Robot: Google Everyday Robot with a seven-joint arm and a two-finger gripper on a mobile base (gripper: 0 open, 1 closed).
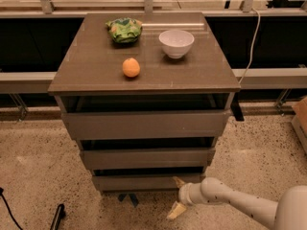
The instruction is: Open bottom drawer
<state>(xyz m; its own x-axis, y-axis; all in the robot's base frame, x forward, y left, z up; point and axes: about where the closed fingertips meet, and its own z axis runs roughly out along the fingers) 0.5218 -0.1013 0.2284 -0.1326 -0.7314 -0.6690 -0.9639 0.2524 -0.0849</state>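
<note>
The bottom drawer (144,181) is the lowest and narrowest front of the grey-brown cabinet (144,123). A dark gap shows above its front. My gripper (176,198) comes in from the lower right on a white arm. It sits just below the right part of the bottom drawer's front. Its two tan fingers are spread apart, the upper fingertip (178,181) near the top edge of the drawer's front, the lower fingertip (175,211) near the floor. It holds nothing.
On the cabinet top lie an orange (131,67), a white bowl (176,42) and a green chip bag (124,29). Middle drawer (146,157) and top drawer (146,124) sit above. A black object (57,216) lies on the speckled floor at left. A box edge (300,119) stands at right.
</note>
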